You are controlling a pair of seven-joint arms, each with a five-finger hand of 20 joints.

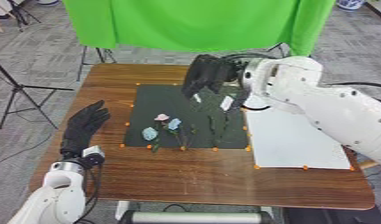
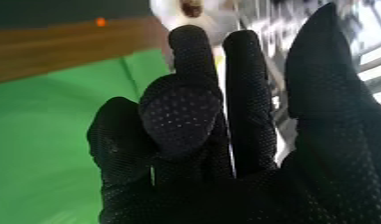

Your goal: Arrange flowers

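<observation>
Flowers point(image 1: 150, 133) lie on the dark mat point(image 1: 155, 102), inside its near-left edges — left hand point(image 1: 83, 125) beside it, relaxed; right hand point(image 1: 202, 75), fingers curled, over its far edge.

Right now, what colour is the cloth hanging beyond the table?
The cloth is bright green, best seen in the head view.

Pastel flowers point(image 1: 174, 123) on dark mat point(image 1: 155, 107)
</observation>
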